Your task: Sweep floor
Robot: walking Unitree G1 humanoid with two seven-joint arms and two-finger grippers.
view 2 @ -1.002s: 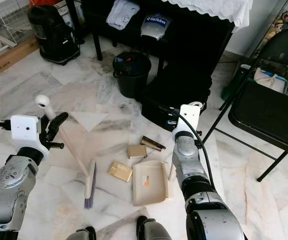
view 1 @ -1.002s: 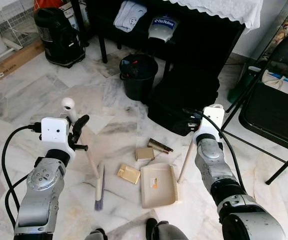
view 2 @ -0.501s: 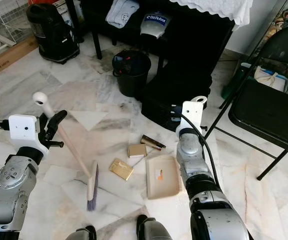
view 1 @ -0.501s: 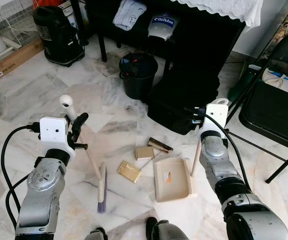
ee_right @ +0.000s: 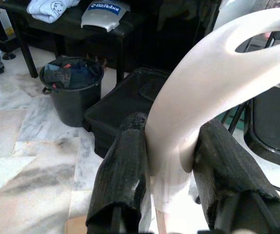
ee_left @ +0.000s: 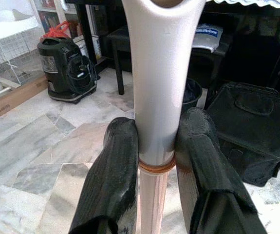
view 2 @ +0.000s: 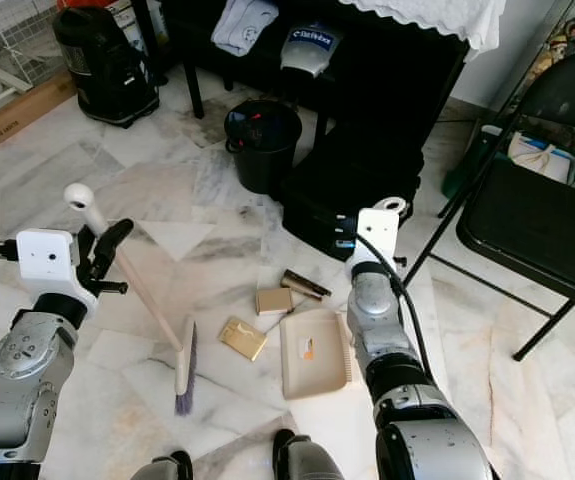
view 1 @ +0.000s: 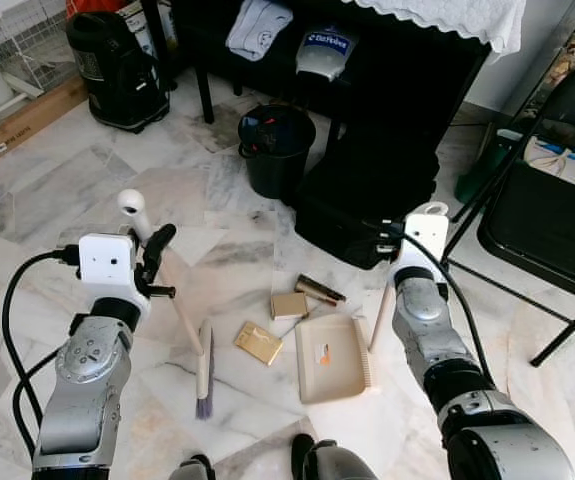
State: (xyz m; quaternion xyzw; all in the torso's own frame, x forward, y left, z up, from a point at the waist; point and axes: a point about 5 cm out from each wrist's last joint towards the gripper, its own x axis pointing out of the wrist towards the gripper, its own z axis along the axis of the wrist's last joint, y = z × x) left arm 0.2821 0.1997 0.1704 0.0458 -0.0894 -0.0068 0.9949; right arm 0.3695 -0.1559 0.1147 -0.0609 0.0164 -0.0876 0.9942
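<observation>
Broom (view 1: pixel 182 320) standing tilted, bristles resting on marble floor (view 1: pixel 57 190) left of debris; left hand (ee_left: pixel 154 161) clamping its handle. Right hand (ee_right: pixel 171 161) gripping dustpan (view 1: pixel 332 358) handle, pan lying flat beside gold scraps (view 1: pixel 258 345), likely waiting to catch sweepings.

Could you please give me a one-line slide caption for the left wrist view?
Left end effector clamped on the pale broom handle, above marble floor.
</observation>
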